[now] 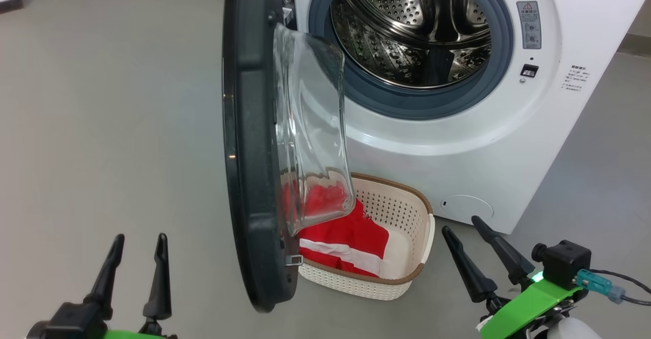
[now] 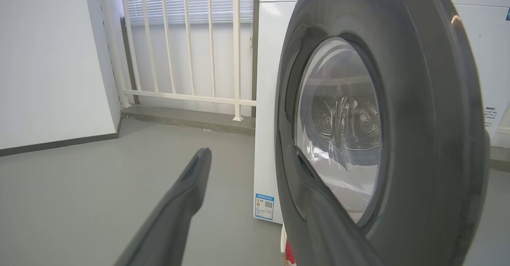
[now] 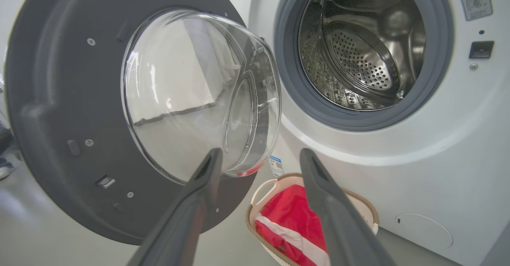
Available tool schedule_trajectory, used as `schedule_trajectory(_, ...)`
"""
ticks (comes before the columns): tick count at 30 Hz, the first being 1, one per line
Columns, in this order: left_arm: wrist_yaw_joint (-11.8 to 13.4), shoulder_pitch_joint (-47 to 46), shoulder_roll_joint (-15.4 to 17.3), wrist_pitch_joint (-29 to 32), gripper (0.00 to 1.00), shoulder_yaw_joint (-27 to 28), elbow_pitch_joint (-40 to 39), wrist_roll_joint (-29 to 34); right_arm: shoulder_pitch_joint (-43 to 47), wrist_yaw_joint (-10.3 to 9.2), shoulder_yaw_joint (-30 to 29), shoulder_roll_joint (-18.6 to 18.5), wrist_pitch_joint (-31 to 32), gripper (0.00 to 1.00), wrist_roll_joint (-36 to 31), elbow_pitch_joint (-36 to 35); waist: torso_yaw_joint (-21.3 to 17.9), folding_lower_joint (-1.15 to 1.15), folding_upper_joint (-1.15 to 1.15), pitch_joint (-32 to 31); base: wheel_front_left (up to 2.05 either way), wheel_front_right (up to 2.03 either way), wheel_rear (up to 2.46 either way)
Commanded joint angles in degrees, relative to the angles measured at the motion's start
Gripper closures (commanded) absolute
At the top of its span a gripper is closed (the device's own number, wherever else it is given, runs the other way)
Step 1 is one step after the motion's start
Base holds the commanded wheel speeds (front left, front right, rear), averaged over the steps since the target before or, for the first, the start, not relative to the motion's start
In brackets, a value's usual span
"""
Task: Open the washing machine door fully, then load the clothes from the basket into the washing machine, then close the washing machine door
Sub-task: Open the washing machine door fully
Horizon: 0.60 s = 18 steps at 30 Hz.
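**Item 1: washing machine** (image 1: 457, 141). White front-loader on the grey floor (image 1: 101, 125). The steel drum (image 1: 412, 29) is empty as far as it shows and is ringed by a grey-blue gasket (image 1: 407, 102).

**Item 2: door** (image 1: 249, 151). Black and round, swung out about square to the machine's front, hinged on the robot's left of the opening. Its glass bowl (image 1: 313, 125) bulges toward the opening side and overhangs the left part of the basket. It is stiff and glossy, and the glass is likely slippery. It is best pushed at the free rim near the metal latch (image 1: 294, 260), never at the bowl. It probably has more swing left.

**Item 3: basket** (image 1: 402, 207). Cream, perforated, with a brown rim. It sits on the floor just in front of the machine, below the opening. It is probably light and may skid or lift if the fabric snags.

**Item 4: clothes** (image 1: 351, 237). Red garment with a white stripe, crumpled inside the basket and partly under the glass bowl. Soft, limp and light, so it should drape and trail when lifted. Take hold at the raised red fold near the middle, pinching deep enough to gather several layers and staying clear of the rim.

**Item 5: left gripper** (image 1: 141, 238). Low on the left, on the door's outer side. The fingers are apart and hold nothing.

**Item 6: right gripper** (image 1: 460, 223). Low on the right, near the basket's right end. The fingers are apart and empty — its wrist view looks down at the garment.
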Motion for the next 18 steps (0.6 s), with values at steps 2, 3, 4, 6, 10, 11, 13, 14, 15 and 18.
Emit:
schedule_trajectory(2, -0.2, -0.8, 0.7, -0.3, 0.0, 1.8, -1.7, -0.5, -0.1, 0.09, 0.7, -0.2, -0.7, 0.0, -1.8, -1.4, -0.2, 0.0, 0.0, 0.0, 0.0, 0.0, 0.0)
schedule_trajectory(3, -0.2, -0.8, 0.6, -0.3, 0.0, 1.8, -1.7, -0.5, 0.0, 0.09, 0.6, -0.1, -0.7, 0.0, -2.5, -1.4, -0.3, 0.0, 0.0, 0.0, 0.0, 0.0, 0.0)
schedule_trajectory(4, -0.2, -0.7, 0.6, -0.3, 0.0, 1.8, -1.7, -0.5, 0.0, 0.09, 0.5, 0.0, -0.7, 0.0, -3.0, -1.4, -0.4, 0.0, 0.0, -0.1, 0.0, 0.0, 0.0)
schedule_trajectory(6, -0.2, -0.7, 0.6, -0.3, 0.0, 1.8, -1.6, -0.5, 0.1, 0.09, 0.3, 0.2, -0.7, 0.0, -3.9, -1.4, -0.5, 0.0, 0.0, -0.1, 0.0, 0.0, 0.0)
schedule_trajectory(10, -0.2, -0.7, 0.5, -0.3, 0.0, 1.7, -1.6, -0.4, 0.1, 0.09, -0.6, 0.2, -0.7, 0.0, -4.9, -1.4, -0.7, 0.0, 0.0, 0.0, 0.0, 0.0, 0.0)
schedule_trajectory(11, -0.2, -0.7, 0.5, -0.3, 0.0, 1.6, -1.6, -0.4, 0.1, 0.09, -0.8, 0.2, -0.7, 0.0, -5.0, -1.4, -0.7, 0.0, 0.0, 0.0, 0.0, 0.0, 0.0)
schedule_trajectory(13, -0.2, -0.8, 0.5, -0.3, 0.0, 1.5, -1.6, -0.4, 0.0, 0.09, -0.9, 0.1, -0.7, 0.0, -5.3, -1.5, -0.8, 0.0, 0.0, 0.1, 0.0, 0.0, 0.0)
schedule_trajectory(14, -0.2, -0.8, 0.5, -0.3, 0.0, 1.5, -1.6, -0.4, -0.1, 0.09, -1.0, 0.1, -0.7, 0.0, -5.4, -1.5, -0.8, 0.0, 0.0, 0.2, 0.0, 0.0, 0.0)
schedule_trajectory(15, -0.2, -0.9, 0.5, -0.3, 0.0, 1.5, -1.6, -0.4, -0.1, 0.09, -1.1, 0.1, -0.7, 0.0, -5.5, -1.5, -0.8, 0.0, 0.0, 0.2, 0.0, 0.0, 0.0)
schedule_trajectory(18, -0.2, -1.0, 0.5, -0.3, 0.0, 1.4, -1.5, -0.4, -0.1, 0.09, -1.4, 0.2, -0.7, 0.0, -5.5, -1.4, -0.9, 0.0, 0.0, 0.3, 0.0, 0.0, 0.0)
